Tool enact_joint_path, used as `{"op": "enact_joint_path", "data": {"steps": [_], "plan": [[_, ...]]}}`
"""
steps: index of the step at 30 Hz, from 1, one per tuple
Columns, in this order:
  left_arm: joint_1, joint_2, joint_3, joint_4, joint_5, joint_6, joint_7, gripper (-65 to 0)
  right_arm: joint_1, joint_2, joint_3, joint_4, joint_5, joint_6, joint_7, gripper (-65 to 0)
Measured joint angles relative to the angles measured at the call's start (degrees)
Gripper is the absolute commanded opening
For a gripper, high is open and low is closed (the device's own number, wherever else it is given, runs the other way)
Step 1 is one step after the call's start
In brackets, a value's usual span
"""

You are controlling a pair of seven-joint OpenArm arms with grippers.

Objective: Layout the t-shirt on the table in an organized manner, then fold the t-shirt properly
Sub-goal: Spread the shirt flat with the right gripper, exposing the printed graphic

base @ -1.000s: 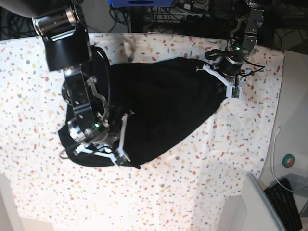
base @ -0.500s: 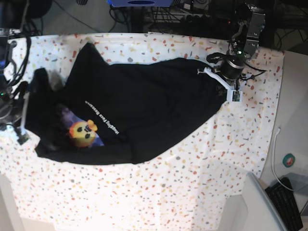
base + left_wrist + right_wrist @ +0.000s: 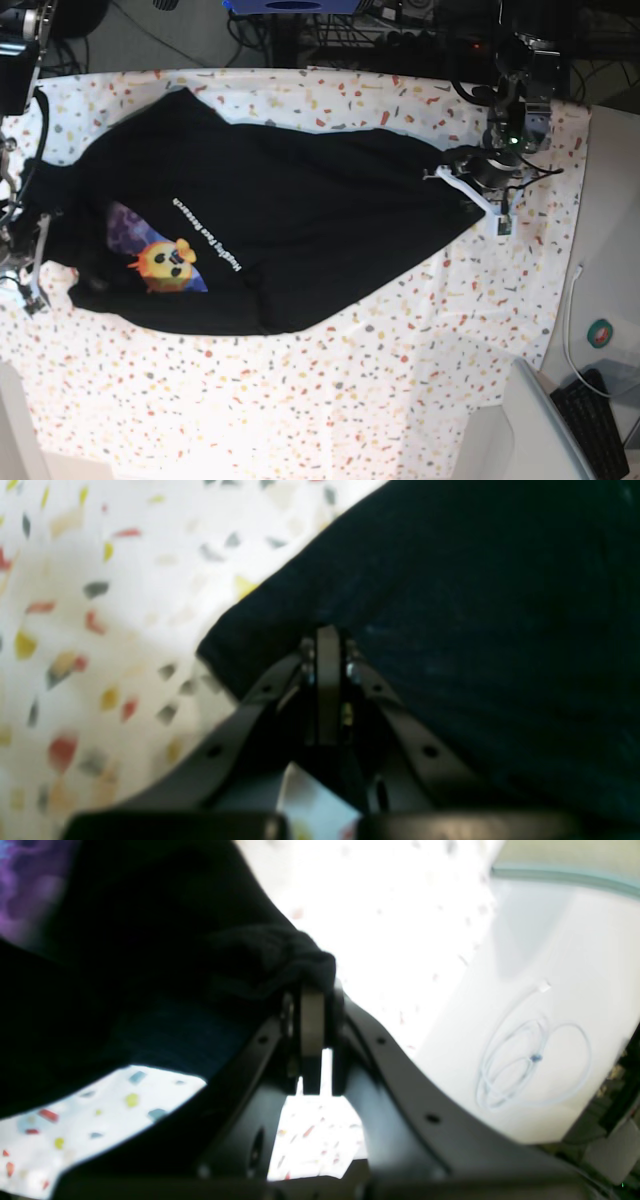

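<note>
The black t-shirt [image 3: 300, 220] lies stretched across the speckled table [image 3: 400, 400], its orange and purple print [image 3: 160, 262] facing up near the base view's left end. My left gripper [image 3: 468, 200] is shut on the shirt's pointed right corner; in the left wrist view its closed jaws [image 3: 327, 645] pinch the cloth's edge [image 3: 475, 605] over the table [image 3: 75, 605]. My right gripper [image 3: 40, 275] stands at the table's left edge, shut on the shirt's other end. In the right wrist view it [image 3: 310, 990] grips a bunched fold of black cloth [image 3: 125, 965], with the purple print [image 3: 25, 885] at top left.
A plain grey-white surface borders the table on the base view's right, carrying a coiled white cable [image 3: 530, 1065], a round green object [image 3: 601, 333] and a black keyboard [image 3: 595, 420]. Dark cables and equipment run behind the table's far edge [image 3: 330, 30].
My right arm has swung from over the shirt's middle out to the table's left edge, dragging the cloth and exposing the print. My left gripper has shifted slightly right and down, stretching the shirt.
</note>
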Motion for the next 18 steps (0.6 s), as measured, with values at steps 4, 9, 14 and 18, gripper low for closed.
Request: {"op": "enact_joint_path", "data": {"steps": [4,9,14,18], "plan": [[3.89,-1.7,-7.74,9.51,-4.92,-1.62,8.2,-48.2,0.02,0.24,-0.07,-0.11,-0.22,0.0,-0.02,-65.0],[13.92,-0.35,-4.72,24.57,-9.51,-11.76,8.24,-47.6,-0.04,-1.07,-0.13,-0.07,0.02,0.0,0.07,-65.0],[17.55,3.69,5.33,21.18,-9.57,-12.37,8.57,-48.2,-0.44,-0.9,-0.26,-0.07,-0.09,0.0,0.04,-65.0],[17.7,3.98,7.15,17.57,-9.03,-12.0,5.14,-53.0,-0.63,-0.9,-0.28,-0.07,-0.04,0.0,0.04,-65.0]]}}
